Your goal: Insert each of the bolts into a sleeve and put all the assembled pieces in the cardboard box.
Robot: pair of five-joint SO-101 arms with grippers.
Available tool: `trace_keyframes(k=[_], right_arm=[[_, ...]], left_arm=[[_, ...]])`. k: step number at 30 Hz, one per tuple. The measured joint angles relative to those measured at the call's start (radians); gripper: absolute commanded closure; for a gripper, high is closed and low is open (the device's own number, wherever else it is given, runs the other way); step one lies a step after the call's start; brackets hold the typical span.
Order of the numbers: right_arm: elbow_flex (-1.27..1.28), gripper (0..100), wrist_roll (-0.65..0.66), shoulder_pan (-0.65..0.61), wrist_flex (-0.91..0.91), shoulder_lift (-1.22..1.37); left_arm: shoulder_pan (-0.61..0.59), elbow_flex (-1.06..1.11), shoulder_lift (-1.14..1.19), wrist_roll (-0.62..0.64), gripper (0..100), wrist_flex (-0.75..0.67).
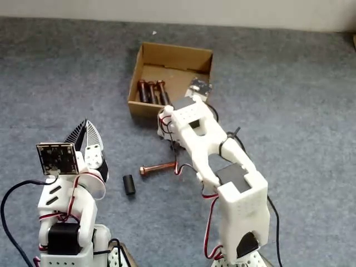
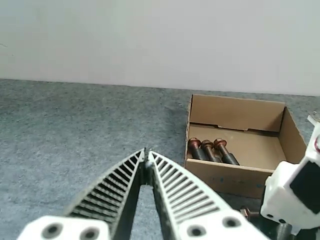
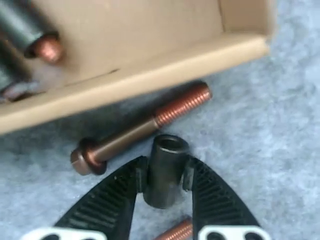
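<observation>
**Sleeve lying on its side at the box front, awaiting a bolt**

Nearest, the left claw [image 2: 147,156] is pinched fully together with nothing in it, above the grey carpet [image 1: 67,67]. Beyond it lie a spare sleeve [image 1: 129,184] and, near it but apart, a loose bolt [image 1: 158,168]. Farther on, the right claw [image 3: 165,172] is closing on another sleeve [image 3: 168,147], which lies on its side with its bore open toward the box. Just beside it, a second bolt [image 3: 137,134] lies along the outside of the cardboard box [image 3: 150,75]; whether it touches the wall cannot be told. Inside the box, three finished pieces [image 1: 151,92] lie side by side.

By this layout, two pairs appear left to assemble. For a clean insertion, the right claw should squeeze firmly and keep the sleeve steady, since a round body can twist in the grip. The free claw would best take a bolt near its head, leaving the thread bare. It should line the tip up with the bore before pushing, then push straight along the axis. A tilted entry would likely catch on the rim. The loose bolt on open carpet looks the easier pick, because the box wall crowds the other one.
</observation>
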Motion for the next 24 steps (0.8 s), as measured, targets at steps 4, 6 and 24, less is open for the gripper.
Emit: trace_keyframes(k=[4,6,24], right_arm=[[-0.002,98.4,0.0,0.005,0.008,0.006],[-0.002,99.5,0.0,0.011,0.023,0.006],[0.213,99.3,0.39,0.012,0.204,-0.534]], left_arm=[[0.0,0.0,0.0,0.0,99,0.0],[0.0,0.0,0.0,0.0,99,0.0],[0.0,-0.035,0.0,-0.025,94,0.017]])
